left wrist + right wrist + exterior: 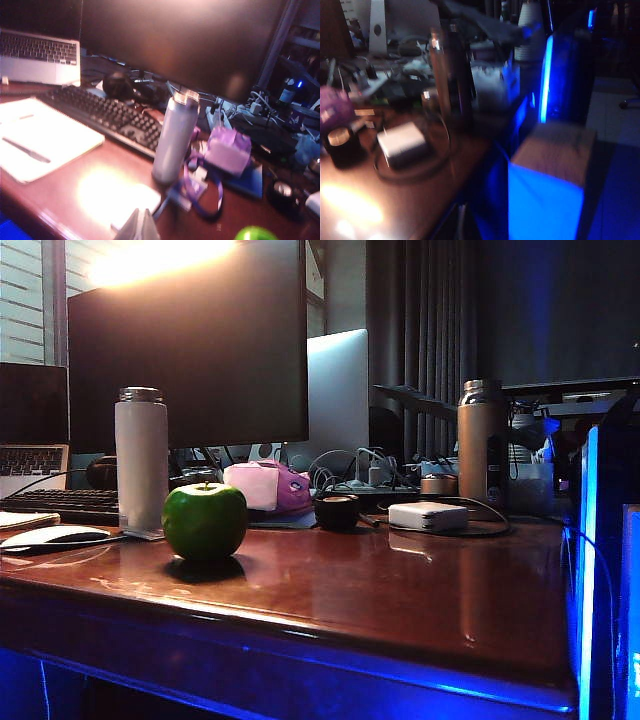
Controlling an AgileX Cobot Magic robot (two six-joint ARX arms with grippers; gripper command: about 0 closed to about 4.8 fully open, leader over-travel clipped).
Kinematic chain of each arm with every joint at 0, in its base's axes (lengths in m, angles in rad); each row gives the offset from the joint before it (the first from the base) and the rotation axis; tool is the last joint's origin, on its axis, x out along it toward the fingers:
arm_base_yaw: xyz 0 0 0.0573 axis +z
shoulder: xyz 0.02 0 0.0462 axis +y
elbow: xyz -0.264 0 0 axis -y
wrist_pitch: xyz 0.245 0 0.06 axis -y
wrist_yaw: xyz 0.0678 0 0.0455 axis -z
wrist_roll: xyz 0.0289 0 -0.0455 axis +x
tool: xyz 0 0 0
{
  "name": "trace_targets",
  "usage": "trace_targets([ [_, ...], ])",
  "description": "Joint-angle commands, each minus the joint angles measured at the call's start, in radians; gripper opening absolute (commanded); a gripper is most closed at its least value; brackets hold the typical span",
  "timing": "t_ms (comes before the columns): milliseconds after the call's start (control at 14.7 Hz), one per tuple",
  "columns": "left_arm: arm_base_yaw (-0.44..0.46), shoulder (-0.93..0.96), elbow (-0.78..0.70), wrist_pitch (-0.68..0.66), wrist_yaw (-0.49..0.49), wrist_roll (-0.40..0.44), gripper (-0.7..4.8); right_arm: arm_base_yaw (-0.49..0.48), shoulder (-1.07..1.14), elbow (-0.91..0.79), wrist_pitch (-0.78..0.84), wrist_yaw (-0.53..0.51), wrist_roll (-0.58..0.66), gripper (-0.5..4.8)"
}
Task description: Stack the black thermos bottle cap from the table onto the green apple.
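The green apple [205,522] stands on the reddish-brown table [400,590] near its front left; only its top edge [255,233] shows in the left wrist view. The black thermos bottle cap [337,512] sits upright further back, to the right of the apple and apart from it, and also shows in both wrist views [282,192] [341,145]. My left gripper [142,226] is high above the table, fingertips pressed together, holding nothing. My right gripper [462,220] is also high above the table, shut and empty. Neither gripper appears in the exterior view.
A white thermos [141,458] stands left of and behind the apple, a bronze thermos [480,440] at the back right. A white charger with cable [428,516], a pink-purple pouch [268,487], a keyboard [110,117], a notebook [40,137] and a mouse [55,536] lie around.
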State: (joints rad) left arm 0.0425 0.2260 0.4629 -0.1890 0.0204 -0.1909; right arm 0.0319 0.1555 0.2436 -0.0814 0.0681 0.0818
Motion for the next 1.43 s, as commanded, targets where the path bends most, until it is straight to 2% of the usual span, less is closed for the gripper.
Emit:
trace_targets([
  [68,-0.001,0.315,0.289,-0.152,0.175,0.177,0.06,0.000,0.267,0.185,0.092,-0.031,-0.007,-0.01],
  [204,-0.002,0.541,0.536,-0.372,0.404,0.316,-0.06,0.000,0.482,0.329,0.107,-0.136,-0.012,-0.01],
  [272,-0.003,0.616,0.620,-0.465,0.473,0.364,-0.06,0.000,0.575,0.382,0.123,-0.187,-0.012,-0.01],
  [340,-0.008,0.686,0.696,-0.565,0.500,0.439,-0.06,0.002,0.663,0.412,0.173,-0.237,-0.021,-0.01],
  [408,-0.024,0.723,0.733,-0.631,0.497,0.502,-0.06,0.001,0.746,0.423,0.242,-0.278,-0.055,-0.01],
  [476,-0.046,0.750,0.750,-0.672,0.496,0.529,-0.06,0.002,0.828,0.423,0.312,-0.316,-0.098,-0.01],
  [816,-0.088,0.784,0.750,-0.650,0.490,0.534,-0.05,0.015,1.108,0.423,0.502,-0.511,-0.097,-0.01],
  [952,-0.087,0.784,0.750,-0.647,0.489,0.534,-0.05,0.015,1.148,0.423,0.566,-0.508,-0.058,0.01],
  [1020,-0.088,0.784,0.750,-0.647,0.490,0.534,-0.05,0.014,1.184,0.422,0.655,-0.508,-0.126,1.01],
  [1088,-0.088,0.784,0.750,-0.647,0.492,0.534,-0.05,0.014,1.225,0.422,0.750,-0.490,-0.212,3.21],
  [1156,-0.088,0.784,0.750,-0.647,0.492,0.534,-0.05,0.014,1.274,0.423,0.850,-0.489,-0.246,4.79],
  [1293,-0.088,0.784,0.750,-0.647,0.492,0.534,-0.05,0.013,1.381,0.428,0.981,-0.489,-0.243,4.79],
  [1429,-0.088,0.784,0.750,-0.647,0.494,0.534,-0.05,0.014,1.499,0.467,1.029,-0.540,-0.238,4.79],
])
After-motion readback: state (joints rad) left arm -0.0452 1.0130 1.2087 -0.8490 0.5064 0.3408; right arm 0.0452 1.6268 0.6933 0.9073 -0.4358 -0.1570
